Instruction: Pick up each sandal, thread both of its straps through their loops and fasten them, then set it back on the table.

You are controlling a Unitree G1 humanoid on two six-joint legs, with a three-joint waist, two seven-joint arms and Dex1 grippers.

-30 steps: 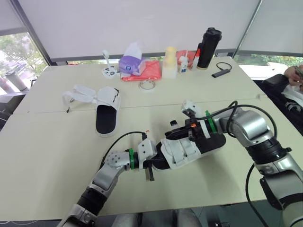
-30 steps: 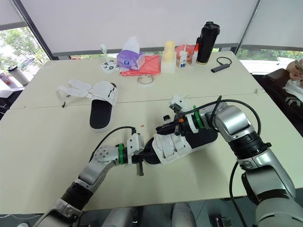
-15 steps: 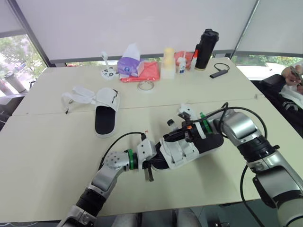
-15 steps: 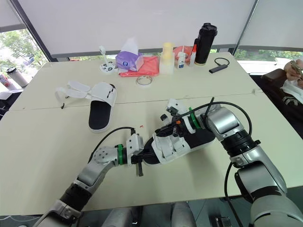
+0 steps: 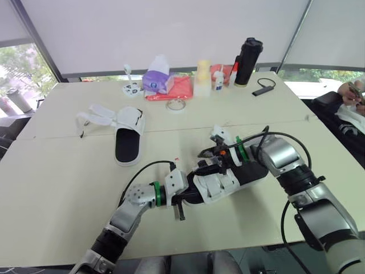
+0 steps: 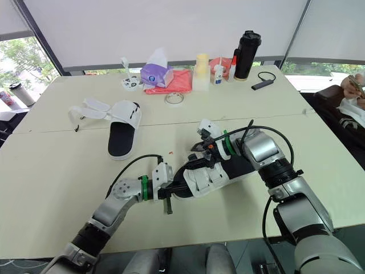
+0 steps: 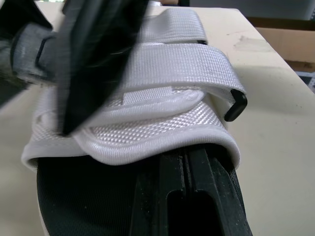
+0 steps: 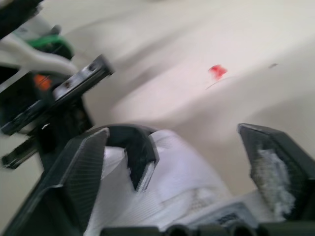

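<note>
A sandal (image 5: 228, 178) with a black sole and white straps lies near the table's front middle. My left gripper (image 5: 181, 200) is shut on the toe edge of its sole, and the left wrist view has its fingers (image 7: 197, 191) pinched on the black rim under the straps (image 7: 162, 83). My right gripper (image 5: 209, 156) hovers over the strapped part. Its fingers (image 8: 74, 182) stand wide apart around a white strap (image 8: 172, 177) without squeezing it. The second sandal (image 5: 126, 136) rests at the left of the table with its straps spread open.
Along the table's far edge stand a purple tissue pack (image 5: 158, 77), a red cloth (image 5: 177, 87), a yellow bottle (image 5: 202, 76) and a black flask (image 5: 246, 54). A tape roll (image 5: 176, 104) lies nearer. A person's hand (image 5: 353, 92) shows at the right edge.
My right gripper has opened and let go of the strap, shifting slightly left over the sandal. The left gripper holds the toe as before.
</note>
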